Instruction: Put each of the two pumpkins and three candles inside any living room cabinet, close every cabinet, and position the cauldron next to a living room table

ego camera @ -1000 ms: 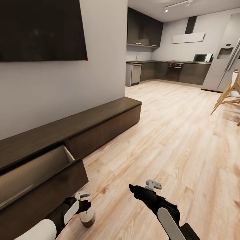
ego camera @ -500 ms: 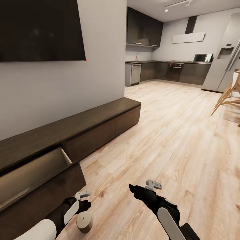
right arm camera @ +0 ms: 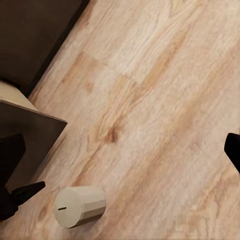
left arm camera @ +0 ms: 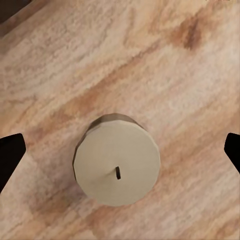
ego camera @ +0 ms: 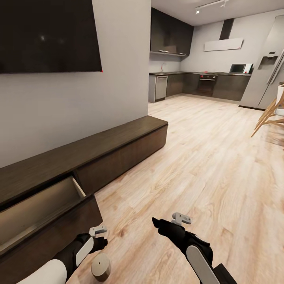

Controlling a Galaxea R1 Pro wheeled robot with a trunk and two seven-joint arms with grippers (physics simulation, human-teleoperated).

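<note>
one candle on the wood floor, standing upright on its base, flat wick end turned up toward the head camera, at about 7 o'clock in the head view. standing free, just below the left gripper and not touching it. in the left wrist view, same candle seen end-on with a short dark wick at its centre, sitting between the two black fingertips that stand wide apart at the frame edges, clear wood showing on both sides of it. in the right wrist view, candle standing upright near the corner of the open drawer front.

left gripper parted, clamped on nothing. right gripper at about 6 o'clock, held above bare floor, well apart from the candle; black fingertips spread to the edges of the right wrist view, nothing between them.

long dark-brown cabinet along the wall from 8 o'clock toward the centre of the view, with one drawer pulled out at 8 o'clock, tan interior showing. black television on the wall above at 10 o'clock. kitchen far off at 1 o'clock, wooden chair legs at 3 o'clock.
</note>
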